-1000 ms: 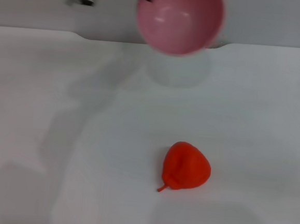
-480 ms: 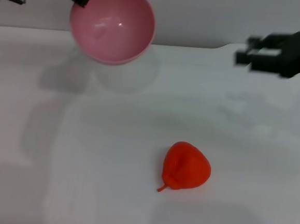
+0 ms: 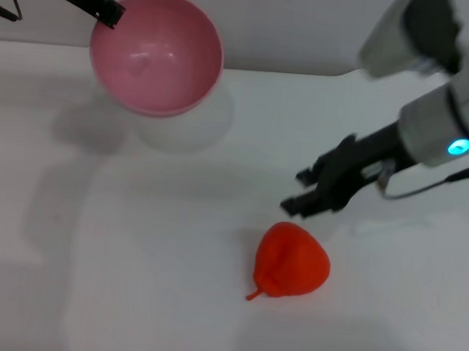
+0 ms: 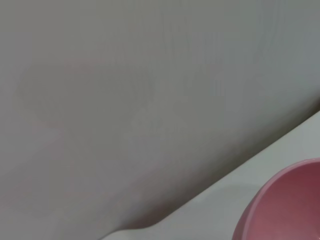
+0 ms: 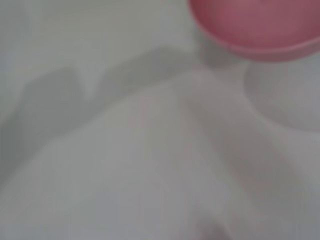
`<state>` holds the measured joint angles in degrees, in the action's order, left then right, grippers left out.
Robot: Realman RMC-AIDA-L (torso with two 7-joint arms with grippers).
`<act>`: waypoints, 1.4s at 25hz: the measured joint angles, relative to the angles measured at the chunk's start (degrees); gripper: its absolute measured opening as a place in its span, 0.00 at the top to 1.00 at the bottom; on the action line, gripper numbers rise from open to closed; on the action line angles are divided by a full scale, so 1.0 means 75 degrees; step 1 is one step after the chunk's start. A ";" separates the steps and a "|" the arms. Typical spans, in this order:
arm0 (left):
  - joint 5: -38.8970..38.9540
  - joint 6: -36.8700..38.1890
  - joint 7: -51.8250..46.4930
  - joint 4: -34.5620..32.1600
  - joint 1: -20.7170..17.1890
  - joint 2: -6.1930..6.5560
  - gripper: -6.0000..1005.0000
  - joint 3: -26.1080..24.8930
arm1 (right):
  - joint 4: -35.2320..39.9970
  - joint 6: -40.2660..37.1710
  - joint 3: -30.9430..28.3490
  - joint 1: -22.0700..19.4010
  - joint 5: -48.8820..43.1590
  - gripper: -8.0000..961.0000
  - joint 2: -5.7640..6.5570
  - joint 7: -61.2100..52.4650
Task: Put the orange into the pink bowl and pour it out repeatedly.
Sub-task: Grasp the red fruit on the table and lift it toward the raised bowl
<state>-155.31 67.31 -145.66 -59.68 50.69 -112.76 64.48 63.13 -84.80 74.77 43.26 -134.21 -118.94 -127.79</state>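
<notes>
The orange (image 3: 291, 261) lies on the white table (image 3: 130, 257), front and right of centre, stem nub toward me. My left gripper (image 3: 109, 11) is at the back left, shut on the rim of the pink bowl (image 3: 156, 54). It holds the bowl empty and tilted above the table. The bowl also shows in the left wrist view (image 4: 285, 210) and in the right wrist view (image 5: 255, 25). My right gripper (image 3: 298, 191) is open, just behind and above the orange, not touching it.
The table's far edge (image 3: 292, 69) meets a grey wall behind the bowl. The bowl's shadow (image 3: 181, 127) falls on the table under it. My right arm (image 3: 441, 135) reaches in from the right.
The left gripper has carried the bowl from the back centre to the back left and lower. The right arm has come in from the right and down to the orange. The orange has not moved.
</notes>
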 joint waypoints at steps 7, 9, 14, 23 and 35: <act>0.0001 0.0063 0.0113 0.0000 -0.0056 -0.0024 0.94 0.0023 | -0.0726 0.0496 0.0730 0.0108 0.0024 0.49 -0.0014 -0.0183; 0.0001 0.0054 0.0151 0.0000 -0.0067 -0.0039 0.94 0.0026 | -0.0798 0.0501 0.0835 0.0108 0.0024 0.49 -0.0016 -0.0296; 0.0001 0.0029 0.0193 0.0000 -0.0077 -0.0052 0.94 -0.0005 | -0.0809 0.0423 0.1116 0.0074 -0.0029 0.49 -0.0006 -0.0617; 0.0001 0.0006 0.0193 0.0001 -0.0102 -0.0068 0.94 0.0011 | -0.0876 0.0390 0.1270 0.0078 -0.0427 0.50 0.0015 -0.0823; 0.0009 0.0002 0.0191 0.0001 -0.0139 -0.0094 0.94 0.0019 | -0.0400 0.0449 0.1073 -0.0054 -0.0427 0.71 0.0024 -0.0693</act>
<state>-155.24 67.32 -144.23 -59.68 49.64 -113.46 64.62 60.13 -81.43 82.82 42.85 -137.41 -118.77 -132.99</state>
